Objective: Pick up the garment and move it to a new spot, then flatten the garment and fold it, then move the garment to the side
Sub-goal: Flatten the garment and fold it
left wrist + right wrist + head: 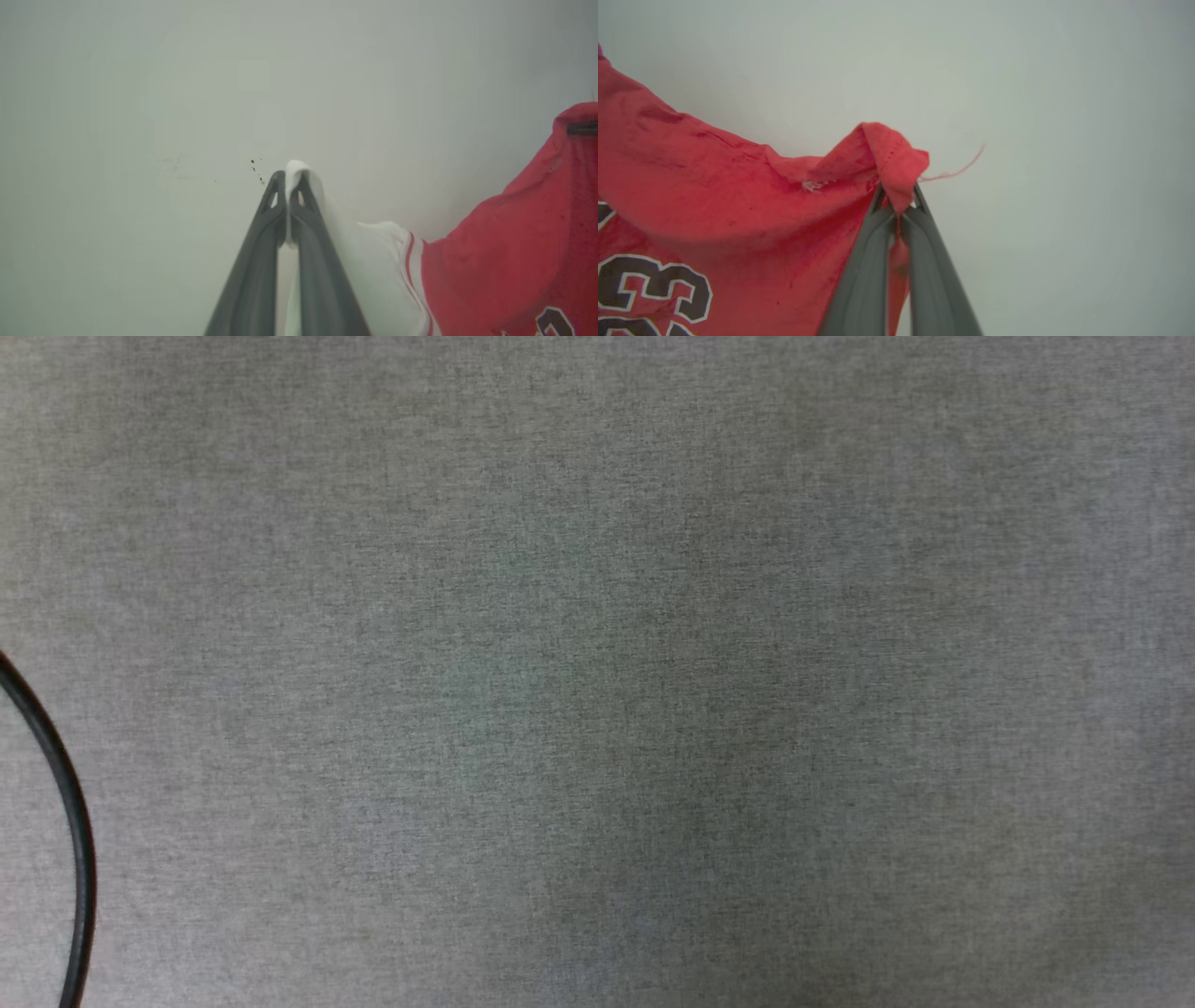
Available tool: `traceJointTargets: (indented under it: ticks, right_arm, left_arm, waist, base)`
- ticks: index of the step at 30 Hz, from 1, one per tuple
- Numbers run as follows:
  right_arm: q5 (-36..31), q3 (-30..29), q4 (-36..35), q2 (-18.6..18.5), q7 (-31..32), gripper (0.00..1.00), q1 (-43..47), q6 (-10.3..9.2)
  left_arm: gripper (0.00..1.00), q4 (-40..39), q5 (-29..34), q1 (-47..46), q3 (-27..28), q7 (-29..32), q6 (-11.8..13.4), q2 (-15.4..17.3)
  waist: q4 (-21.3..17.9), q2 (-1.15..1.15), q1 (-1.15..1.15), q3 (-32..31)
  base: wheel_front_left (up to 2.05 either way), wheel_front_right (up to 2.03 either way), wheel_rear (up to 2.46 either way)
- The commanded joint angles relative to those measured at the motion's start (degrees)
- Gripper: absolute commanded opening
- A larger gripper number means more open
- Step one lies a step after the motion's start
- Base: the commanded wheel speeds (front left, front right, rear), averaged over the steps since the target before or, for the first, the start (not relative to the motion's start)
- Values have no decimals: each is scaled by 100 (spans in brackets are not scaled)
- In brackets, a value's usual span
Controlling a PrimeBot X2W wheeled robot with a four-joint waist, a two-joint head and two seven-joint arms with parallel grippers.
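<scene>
Garment (714, 186): red jersey, hung in the air and stretched between the two tools, its black white-edged number (654, 284) facing the right wrist view.
Left tool (287, 179): pressed together, pinching the edge of the white sleeve (373, 261).
Right tool (899, 196): clamped on a bunched red corner (a loose thread (957, 170) trailed from it).
Worktop (597, 672): grey woven surface in the head view, with a black cable (75, 821) curving along its left edge.
Done: the pick-up, judging by the lifted cloth.
Left to do: setting it down at the new spot, flattening, folding and moving it aside (none of these looked begun).
</scene>
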Motion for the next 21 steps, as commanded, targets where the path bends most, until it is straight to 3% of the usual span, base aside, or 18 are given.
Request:
traceJointTargets:
  ticks: [1,10,21]
  right_arm:
    - [45,36,108,-1,-79,0,-99,-4]
    - [239,531,860,126,-674,0,554,-4]
    - [760,1384,1347,393,-1439,0,2571,-4]
  left_arm:
    - [0,100,-27,-58,-9,-34,-41,-40]
    - [0,763,-300,690,-234,-468,-167,-114]
    - [0,885,-719,3133,-711,-902,-193,-33]
  waist:
    - [24,0,-1,20]
    - [47,0,-1,-163]
    - [51,0,-1,-1075]
  base:
    - [0,0,0]
    - [0,0,0]
    - [0,0,0]
